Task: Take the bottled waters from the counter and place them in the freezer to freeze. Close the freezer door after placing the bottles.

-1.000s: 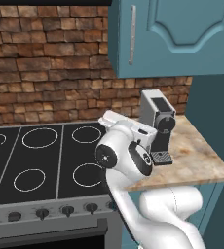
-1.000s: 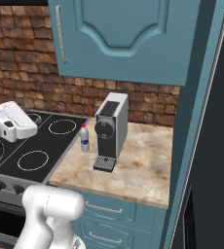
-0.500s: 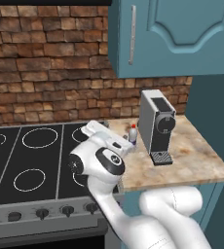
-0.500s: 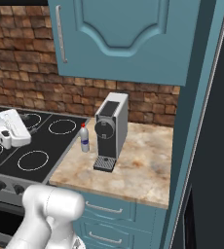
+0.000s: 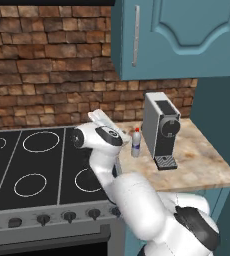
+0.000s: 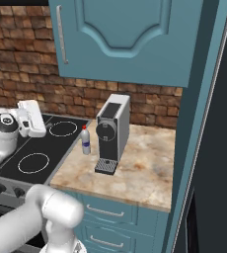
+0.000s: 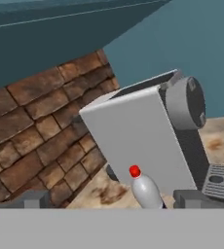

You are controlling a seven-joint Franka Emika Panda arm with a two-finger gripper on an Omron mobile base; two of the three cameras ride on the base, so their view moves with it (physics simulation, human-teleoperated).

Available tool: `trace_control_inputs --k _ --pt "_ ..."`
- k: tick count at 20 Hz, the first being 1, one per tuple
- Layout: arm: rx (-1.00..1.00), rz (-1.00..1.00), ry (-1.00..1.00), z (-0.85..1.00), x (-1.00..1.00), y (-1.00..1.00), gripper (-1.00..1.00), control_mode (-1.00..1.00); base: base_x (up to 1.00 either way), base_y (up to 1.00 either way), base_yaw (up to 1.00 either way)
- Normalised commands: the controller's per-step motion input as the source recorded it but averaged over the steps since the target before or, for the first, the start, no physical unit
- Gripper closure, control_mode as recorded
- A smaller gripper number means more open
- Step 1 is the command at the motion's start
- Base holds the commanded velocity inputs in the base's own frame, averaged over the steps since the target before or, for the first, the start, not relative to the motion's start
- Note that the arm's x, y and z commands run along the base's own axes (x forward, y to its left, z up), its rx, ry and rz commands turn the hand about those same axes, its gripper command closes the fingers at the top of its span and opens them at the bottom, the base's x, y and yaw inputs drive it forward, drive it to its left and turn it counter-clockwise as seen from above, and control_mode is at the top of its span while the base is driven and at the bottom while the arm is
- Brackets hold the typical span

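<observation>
Bottle (image 7: 144,188) stands upright beside the coffee machine (image 7: 148,138) between our spread, empty fingers (image 7: 31,199), while the right base view adds the counter (image 6: 145,170).

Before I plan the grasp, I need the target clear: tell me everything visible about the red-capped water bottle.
The red-capped water bottle is small, clear-white plastic by its look, with a rounded shoulder, red cap and blue label. It stands upright on the beige counter, near the edge by the stovetop, just beside the coffee machine, apparently not touching it. Nothing holds it.
</observation>
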Motion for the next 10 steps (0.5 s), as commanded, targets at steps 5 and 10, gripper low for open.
trace_control_inputs --k 5,10 --pt "0.14 -0.12 0.11 -0.40 0.49 0.09 -1.00 -1.00 0.00 0.00 0.00" --pt "0.07 -0.07 0.22 -0.50 0.23 0.05 -1.00 -1.00 0.00 0.00 0.00"
